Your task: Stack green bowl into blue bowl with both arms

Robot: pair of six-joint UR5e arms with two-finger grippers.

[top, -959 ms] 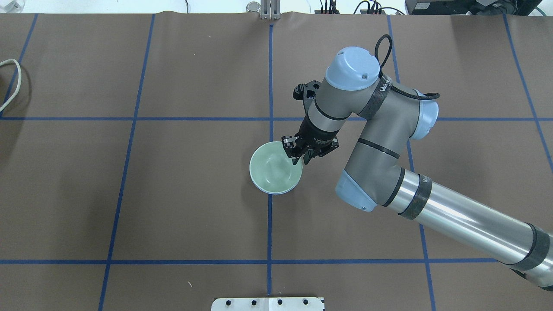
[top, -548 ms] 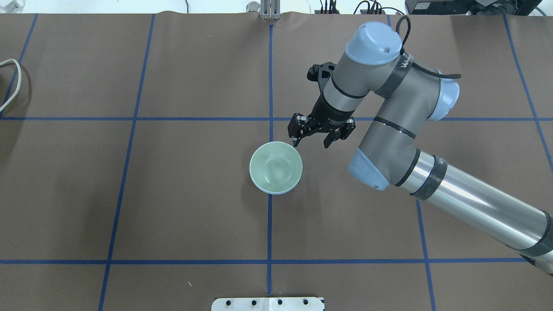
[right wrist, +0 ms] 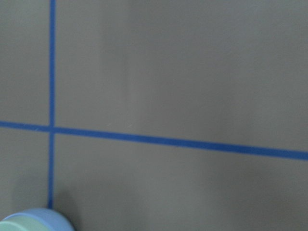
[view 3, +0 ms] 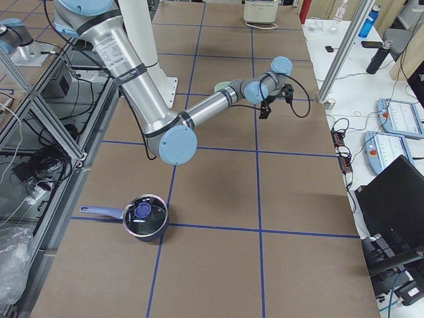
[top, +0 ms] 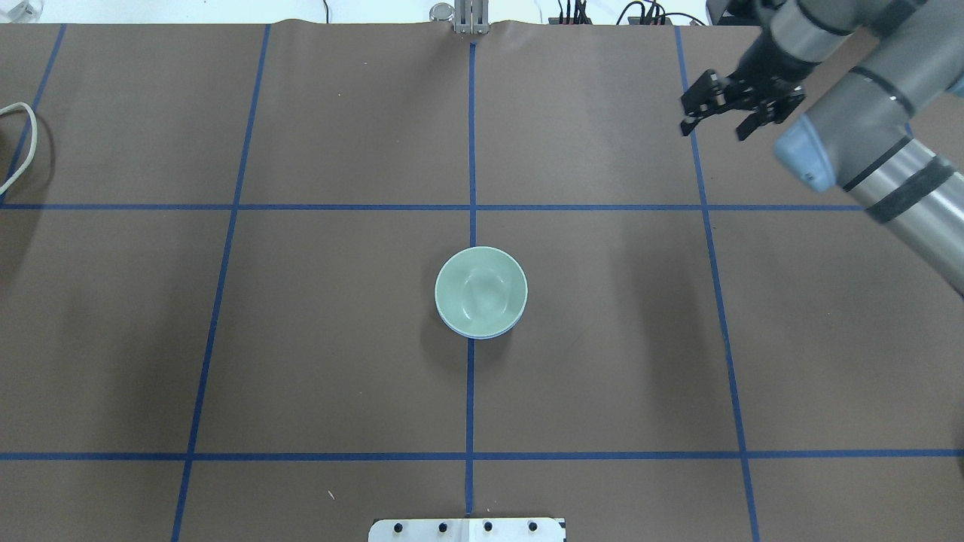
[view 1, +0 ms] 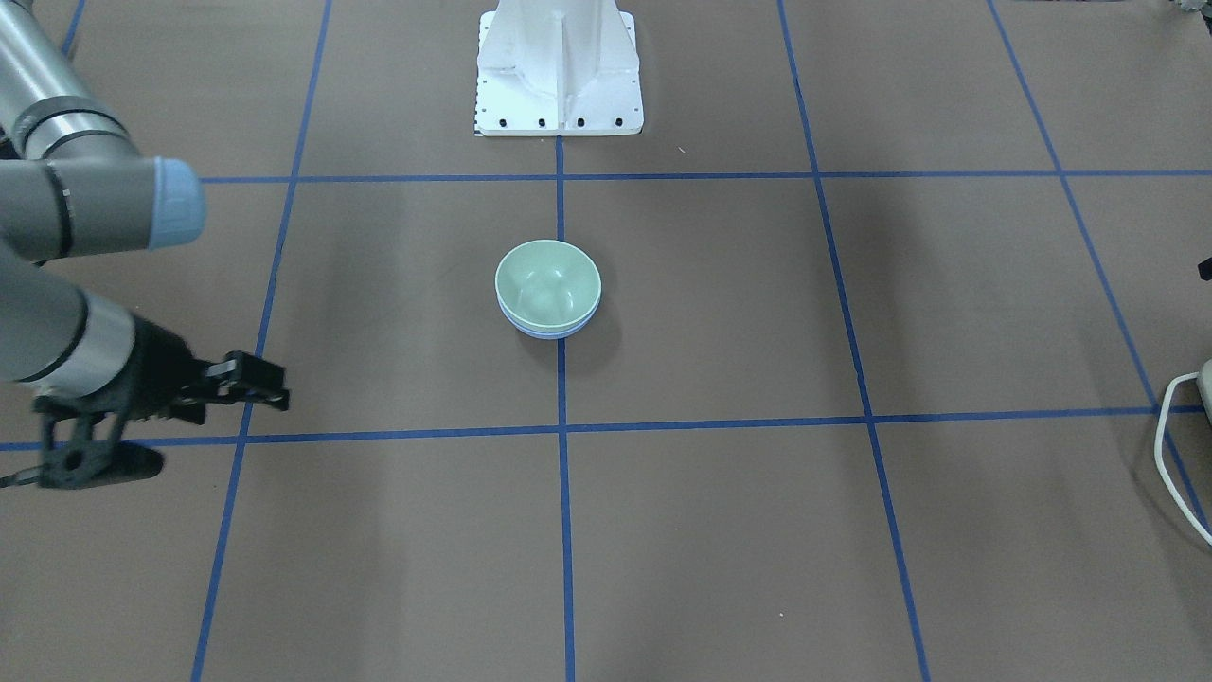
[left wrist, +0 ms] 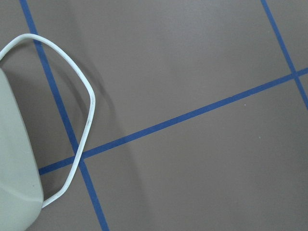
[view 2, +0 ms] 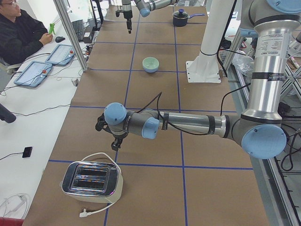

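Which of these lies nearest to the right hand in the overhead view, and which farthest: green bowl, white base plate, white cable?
From the right hand:
1. green bowl, table centre.
2. white base plate, bottom edge.
3. white cable, far left edge.

Brown table (top: 339, 339), blue tape lines (top: 226, 207)

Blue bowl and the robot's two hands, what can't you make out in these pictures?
Blue bowl: only a thin rim sliver shows in the overhead and front views; the green bowl nested in it hides its inside.
Left hand: seen only in the exterior left view, small and under its own wrist; open or shut is unclear.
Right wrist view: blurred, and its bottom edge cuts off the bowls.
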